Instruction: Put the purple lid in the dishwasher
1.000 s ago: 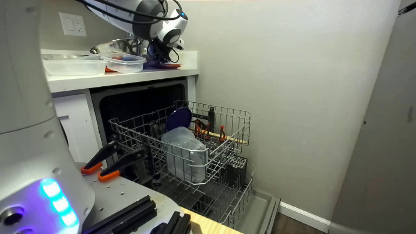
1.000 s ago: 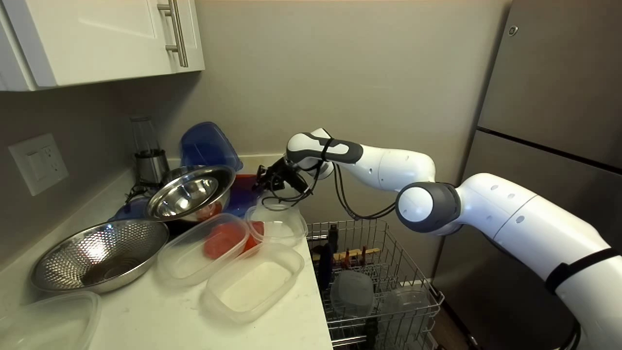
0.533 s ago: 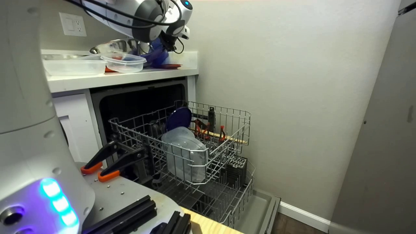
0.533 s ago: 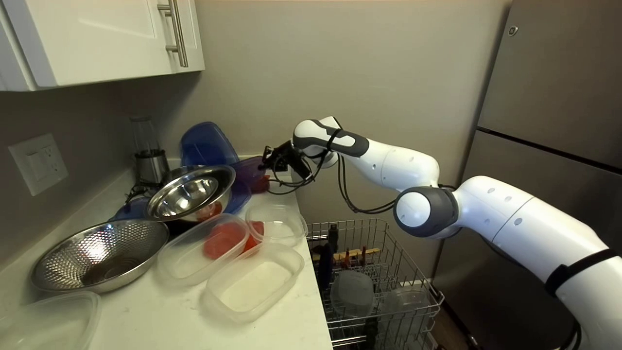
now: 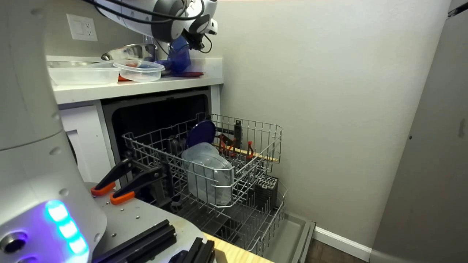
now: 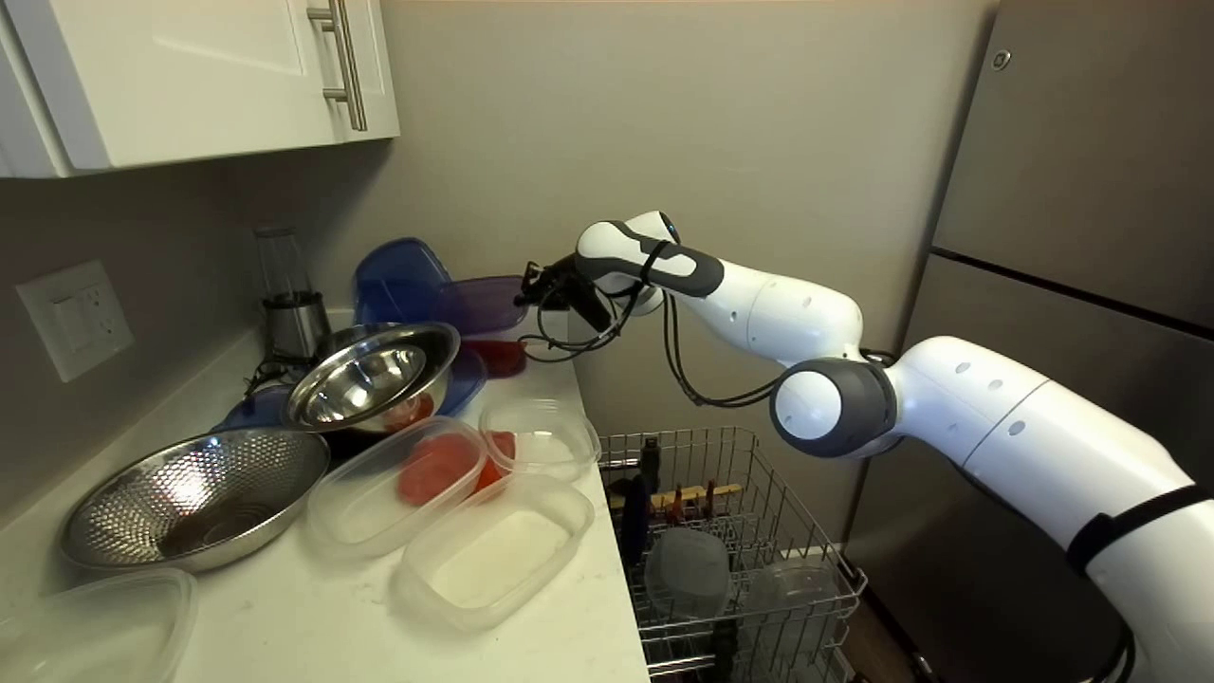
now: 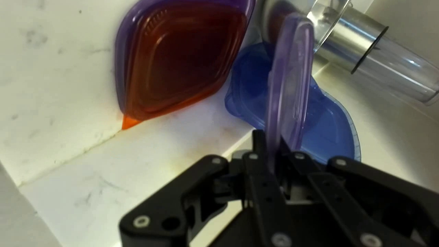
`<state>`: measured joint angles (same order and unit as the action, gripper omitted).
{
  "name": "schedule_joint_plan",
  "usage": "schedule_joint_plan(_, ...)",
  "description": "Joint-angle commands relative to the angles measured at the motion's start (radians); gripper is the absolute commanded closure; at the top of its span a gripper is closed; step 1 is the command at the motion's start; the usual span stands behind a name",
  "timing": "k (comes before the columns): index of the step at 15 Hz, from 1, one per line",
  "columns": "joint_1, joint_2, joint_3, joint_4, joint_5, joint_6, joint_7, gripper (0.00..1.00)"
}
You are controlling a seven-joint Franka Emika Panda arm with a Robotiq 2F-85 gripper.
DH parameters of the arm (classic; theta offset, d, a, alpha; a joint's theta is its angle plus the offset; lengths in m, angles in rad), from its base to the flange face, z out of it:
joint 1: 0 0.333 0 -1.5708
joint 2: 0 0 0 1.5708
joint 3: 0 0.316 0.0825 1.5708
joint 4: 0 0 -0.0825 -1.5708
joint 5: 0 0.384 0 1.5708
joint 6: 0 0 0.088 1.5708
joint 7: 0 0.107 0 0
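The thin, translucent purple lid (image 7: pixel 291 75) is pinched by one edge in my gripper (image 7: pixel 272 142). In the wrist view it is nearly edge-on and sticks out beyond the fingertips. In an exterior view the lid (image 6: pixel 482 304) is raised above the counter, left of the gripper (image 6: pixel 531 283), overlapping the blue lid behind it. In an exterior view the gripper (image 5: pixel 197 44) is above the counter's far end, and the lid cannot be told apart from the blue things there. The dishwasher (image 5: pixel 161 109) is open below the counter, its upper rack pulled out.
A blue lid (image 6: pixel 394 280) leans at the back corner. A red container (image 6: pixel 498 358) lies under the lid. Steel bowls (image 6: pixel 370 384), a colander (image 6: pixel 199 498) and clear tubs (image 6: pixel 493 555) cover the counter. The rack holds a dark blue disc (image 5: pixel 202 133) and clear tubs (image 5: pixel 208 179).
My gripper has risen from the counter and moved slightly right in an exterior view, lifting the purple lid with it. The red container beneath is now uncovered in that view.
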<state>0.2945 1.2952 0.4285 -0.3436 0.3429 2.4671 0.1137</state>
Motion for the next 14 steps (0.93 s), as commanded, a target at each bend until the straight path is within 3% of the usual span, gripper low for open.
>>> schedule_joint_plan(1,0.015,-0.081,-0.147,-0.011,-0.092,0.003,0.067,0.94)
schedule_joint_plan(8,0.061,-0.226,-0.476,-0.026,-0.356,-0.096,0.345,0.93)
schedule_joint_plan(11,0.078,-0.269,-0.555,-0.027,-0.435,-0.255,0.411,0.93)
schedule_joint_plan(14,0.090,-0.313,-0.587,-0.027,-0.482,-0.457,0.419,0.94)
